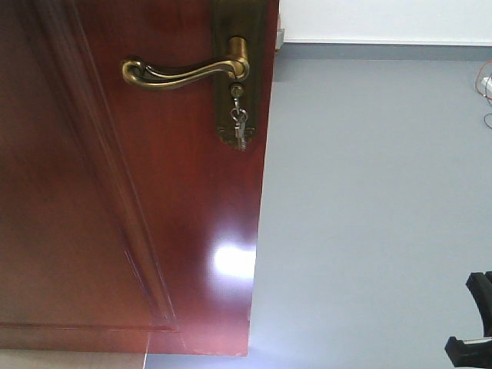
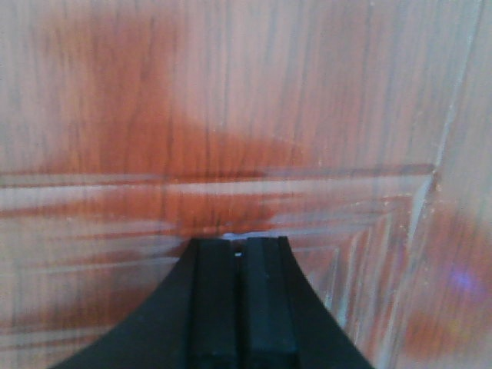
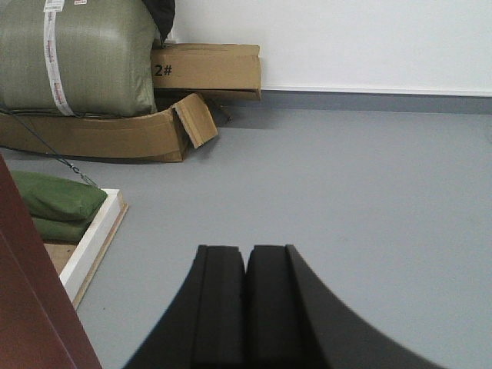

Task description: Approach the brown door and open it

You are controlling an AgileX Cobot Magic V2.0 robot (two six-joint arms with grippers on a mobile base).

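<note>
The brown door (image 1: 115, 231) fills the left half of the front view, glossy and panelled, its free edge running down the middle. A brass lever handle (image 1: 184, 71) sits near the top, with small silver keys (image 1: 239, 127) hanging below it. In the left wrist view my left gripper (image 2: 239, 247) is shut with nothing in it, its tips right up against the door's panel moulding (image 2: 231, 192). My right gripper (image 3: 246, 254) is shut and empty over the grey floor, past the door's edge (image 3: 31, 307); part of it shows at the front view's lower right (image 1: 473, 323).
Grey floor (image 1: 369, 215) stretches right of the door to a white wall with a grey skirting. Beyond lie cardboard boxes (image 3: 204, 69), a large green sack (image 3: 77, 54), smaller green bags (image 3: 54, 200) and a white wooden frame (image 3: 96, 234).
</note>
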